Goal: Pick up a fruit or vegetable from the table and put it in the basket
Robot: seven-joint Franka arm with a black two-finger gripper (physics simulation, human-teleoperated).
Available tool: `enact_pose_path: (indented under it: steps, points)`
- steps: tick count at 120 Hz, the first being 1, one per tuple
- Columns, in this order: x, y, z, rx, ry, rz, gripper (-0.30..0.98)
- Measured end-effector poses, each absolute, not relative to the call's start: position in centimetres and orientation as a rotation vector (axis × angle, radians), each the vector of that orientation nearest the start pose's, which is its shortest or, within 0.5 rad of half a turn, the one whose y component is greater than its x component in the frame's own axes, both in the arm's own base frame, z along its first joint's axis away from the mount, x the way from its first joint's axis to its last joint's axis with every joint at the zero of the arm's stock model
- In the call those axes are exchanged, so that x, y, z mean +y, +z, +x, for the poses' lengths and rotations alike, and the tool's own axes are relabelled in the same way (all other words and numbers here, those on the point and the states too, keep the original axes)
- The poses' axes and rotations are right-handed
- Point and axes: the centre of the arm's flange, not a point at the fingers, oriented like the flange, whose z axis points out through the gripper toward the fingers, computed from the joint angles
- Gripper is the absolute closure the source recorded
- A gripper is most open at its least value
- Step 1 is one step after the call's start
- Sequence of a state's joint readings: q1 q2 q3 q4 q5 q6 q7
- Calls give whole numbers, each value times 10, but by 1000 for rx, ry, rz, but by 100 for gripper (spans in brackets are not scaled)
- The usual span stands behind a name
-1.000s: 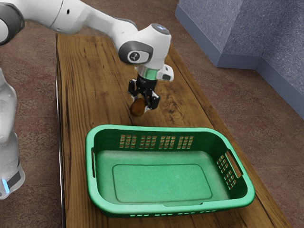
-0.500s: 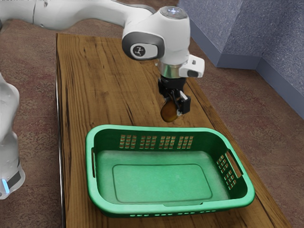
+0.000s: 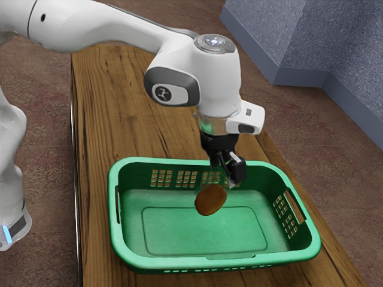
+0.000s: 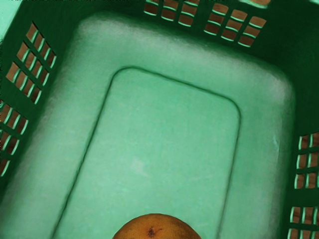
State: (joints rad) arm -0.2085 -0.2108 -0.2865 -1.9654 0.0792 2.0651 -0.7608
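Exterior view: the gripper [image 3: 225, 180] is over the green basket [image 3: 215, 262]; it has let go of the fruit. The orange-brown fruit [image 3: 210, 200] appears at the gripper's 7 o'clock. Wrist view: the fruit, stem mark visible, overlaps the basket floor [image 4: 159, 144].

I'm seeing smooth, faintly shiny plastic on the basket [image 3: 179, 263], grained wood on the table [image 3: 108, 107], a smooth gloss on the arm [image 3: 218, 78] and rough-looking, matt wall [image 3: 311, 36]
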Motion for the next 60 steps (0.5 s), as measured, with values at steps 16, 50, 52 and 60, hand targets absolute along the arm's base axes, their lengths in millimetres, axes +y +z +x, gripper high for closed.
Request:
enact_pose_path:
  steps: [16,50,52,60]
  points:
    - [-253,592,461,-434,-525,-3144,7]
    - [-76,624,519,-1302,-493,-3047,1]
    - [-61,631,521,-1393,-493,-3020,1]
    - [-3,669,523,-1749,-494,-2878,1]
